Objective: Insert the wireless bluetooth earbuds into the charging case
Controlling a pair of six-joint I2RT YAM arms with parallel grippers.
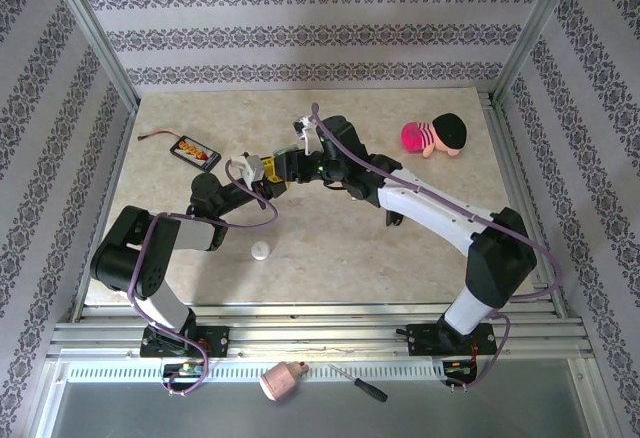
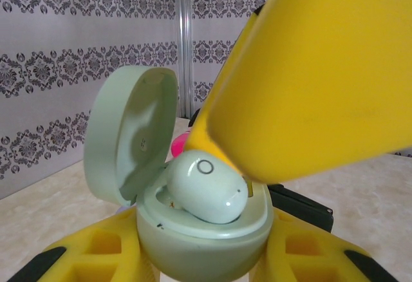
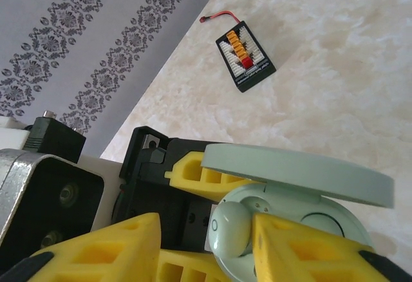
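A pale marbled bench (image 1: 420,248) carried both arms, the left arm (image 1: 150,248) and right arm (image 1: 440,213) meeting near its middle, a little left of centre. A pink doll (image 1: 435,138) lay at the far right, and a black-and-orange board (image 1: 195,151) with wires at the far left. The left fingers (image 2: 84,253) were clenched on a mint-green case (image 2: 206,250), held with its lid swung open. The right fingers (image 3: 302,253) stood parted around a mint earbud (image 2: 209,188), one touching it, the other clear. The earbud lay in the case's mouth, its rounded end above the rim. A small white piece (image 1: 261,250) sat nearer, left of centre.
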